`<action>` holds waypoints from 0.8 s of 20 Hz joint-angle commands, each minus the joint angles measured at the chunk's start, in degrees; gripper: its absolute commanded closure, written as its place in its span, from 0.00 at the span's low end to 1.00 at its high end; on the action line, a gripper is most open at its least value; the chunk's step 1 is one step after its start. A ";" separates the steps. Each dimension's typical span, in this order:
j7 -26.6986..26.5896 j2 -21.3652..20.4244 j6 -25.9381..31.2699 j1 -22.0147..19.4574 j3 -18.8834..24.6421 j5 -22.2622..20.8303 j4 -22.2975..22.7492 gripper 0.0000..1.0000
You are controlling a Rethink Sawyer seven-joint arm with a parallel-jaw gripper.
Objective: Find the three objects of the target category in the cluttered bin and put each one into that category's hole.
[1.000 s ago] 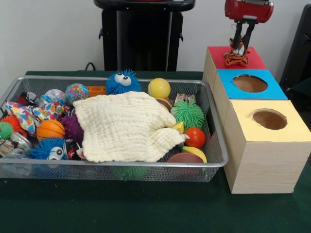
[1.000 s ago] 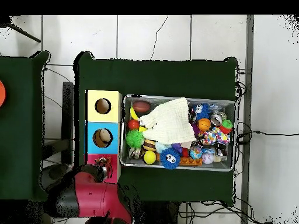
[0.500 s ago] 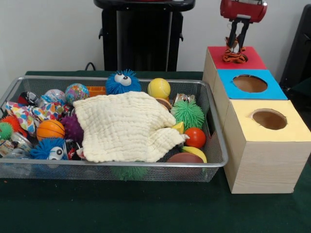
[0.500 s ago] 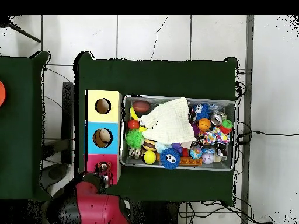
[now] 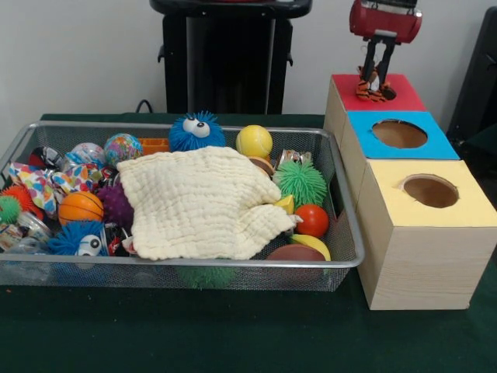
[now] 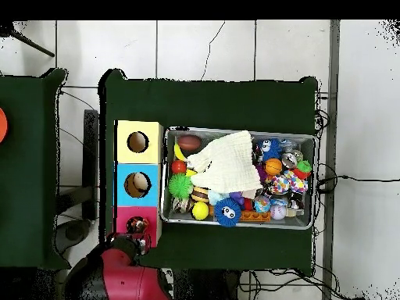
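Since a second ago the claw [image 5: 377, 71] has sunk a little and drawn back over the red box [image 5: 404, 95], and the tiger toy [image 5: 371, 87], which then stood tall between the fingers, is still upright between them at the hole in the red top. Both dark fingers [image 5: 366, 61] point down at a slight slant and hold the toy between their tips. In the overhead view the toy [image 6: 138, 226] sits in the red box's opening [image 6: 125, 226], with the red arm [image 6: 121, 273] close by at the picture's bottom. Beside the red box stands the blue box [image 5: 435, 140], and next to it the yellow box [image 5: 466, 210], each with a round hole in its top; in the overhead view something pale lies inside the blue box's hole [image 6: 137, 184]. The wire mesh bin [image 5: 178, 272] rests on the green surface [image 5: 233, 334] just beside the boxes. A cream cloth [image 5: 202, 202] covers the middle of the bin. Around it lie a blue fuzzy ball with eyes [image 5: 196, 130], a yellow ball [image 5: 254, 141], a green spiky ball [image 5: 301, 183], an orange-red ball [image 5: 312, 220], a small basketball [image 5: 80, 207] and a purple spiky ball [image 5: 116, 205].
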 commanded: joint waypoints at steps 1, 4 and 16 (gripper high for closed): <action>17.37 6.24 -4.24 0.25 3.84 3.32 5.10 1.00; 17.47 5.77 -3.55 0.95 3.86 3.93 5.15 1.00; 16.81 5.91 -2.96 1.03 5.88 6.35 3.81 1.00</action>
